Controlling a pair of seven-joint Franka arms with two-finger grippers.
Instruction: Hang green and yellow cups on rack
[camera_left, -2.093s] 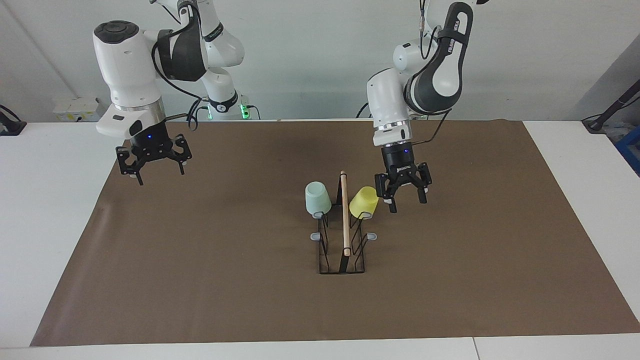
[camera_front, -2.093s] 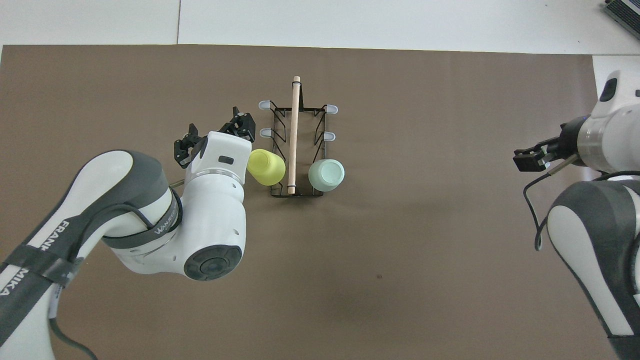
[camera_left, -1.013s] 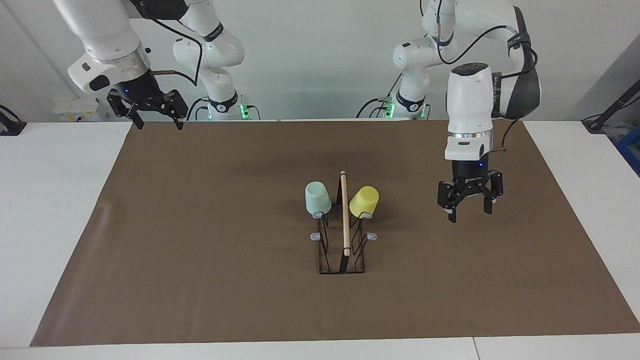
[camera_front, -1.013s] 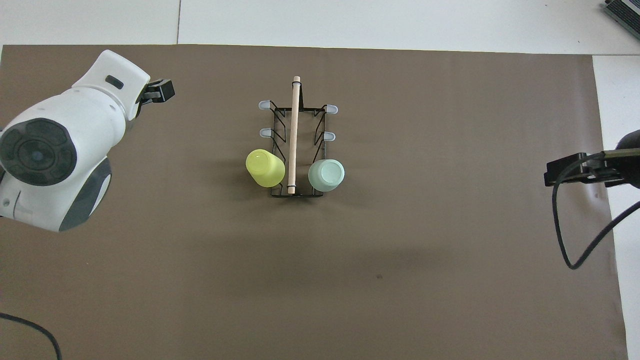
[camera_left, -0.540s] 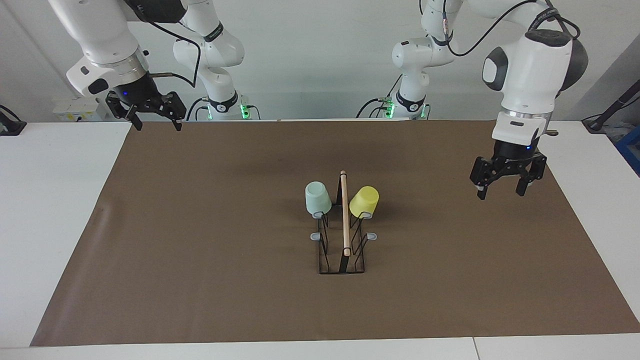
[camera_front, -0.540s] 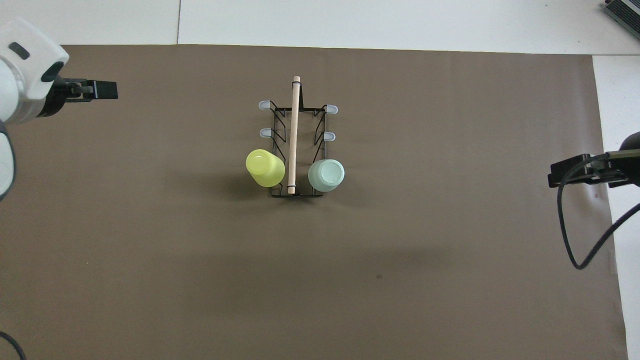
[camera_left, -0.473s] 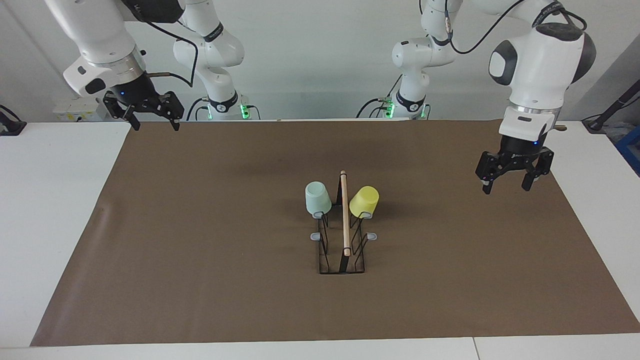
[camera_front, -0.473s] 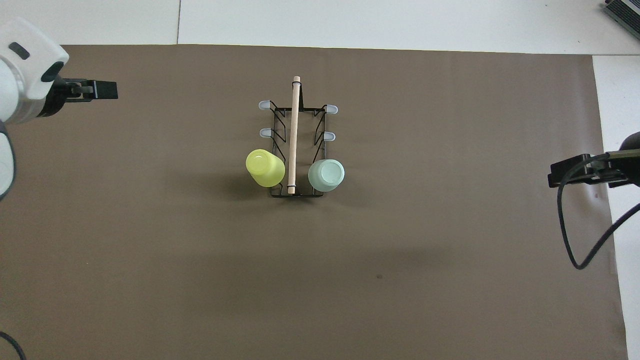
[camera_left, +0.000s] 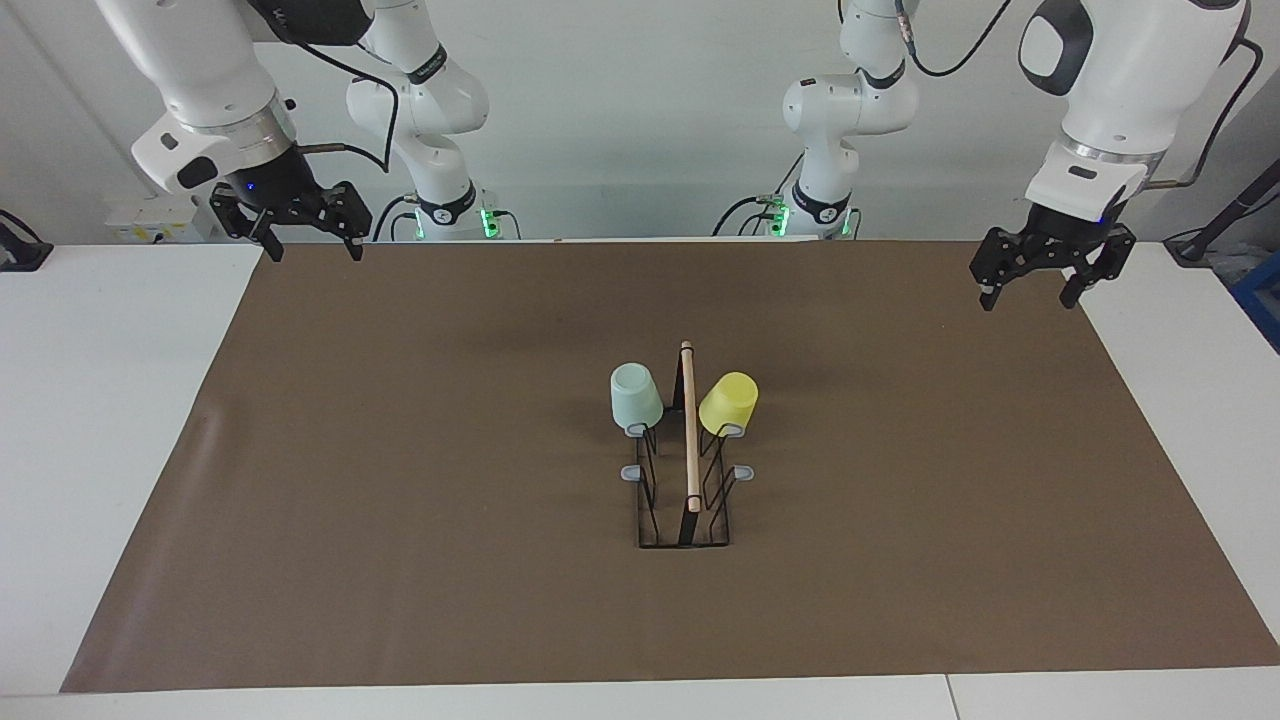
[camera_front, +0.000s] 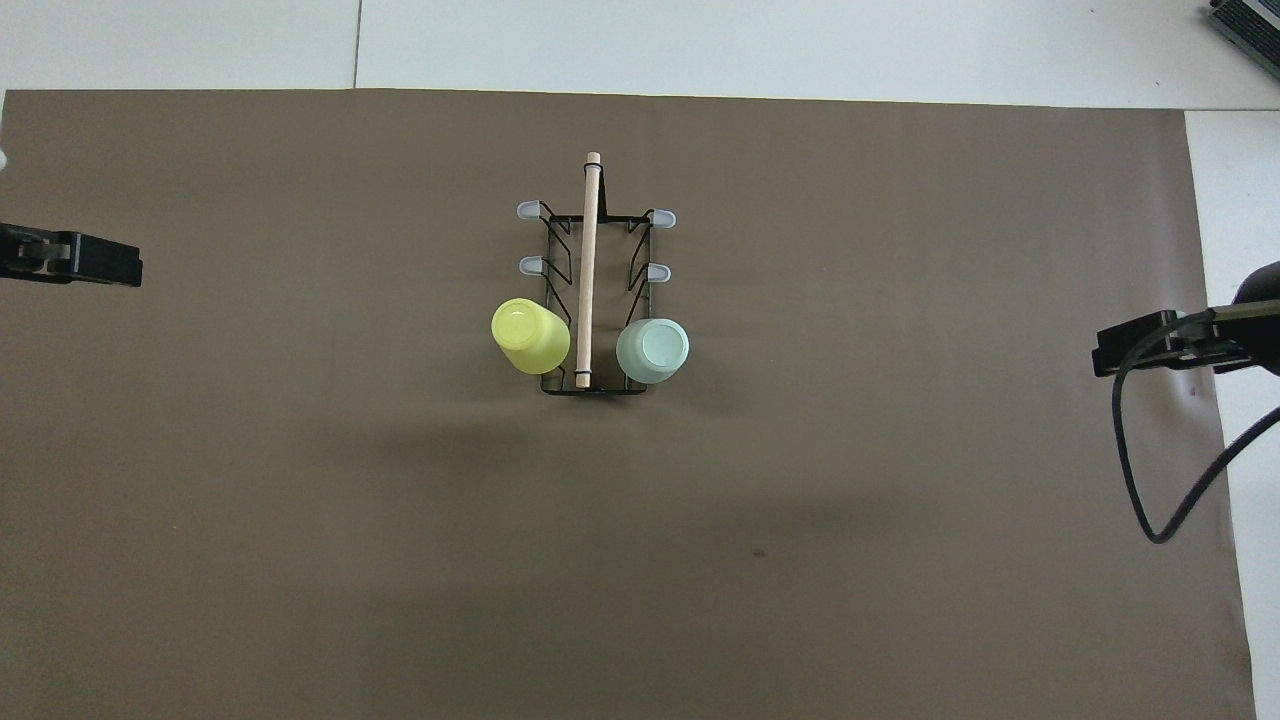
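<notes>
Green cup (camera_left: 635, 397) and yellow cup (camera_left: 728, 404) hung upside down on the rack (camera_left: 685, 480), centre of frame. Left gripper (camera_left: 1042, 275) upper right, right gripper (camera_left: 297, 232) upper left, both with jaws released, empty, above the table (camera_left: 90, 400)

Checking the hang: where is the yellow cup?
The yellow cup hangs upside down on the rack, on the prong nearest the robots toward the left arm's end.

Glossy white arm shells with dark grey joint covers and silver wrist rings. Black cables looped along the upper links. Black skeletal left gripper (camera_left: 1034, 280) and right gripper (camera_left: 308, 235), a small blue light above each. Green lights at both bases.
</notes>
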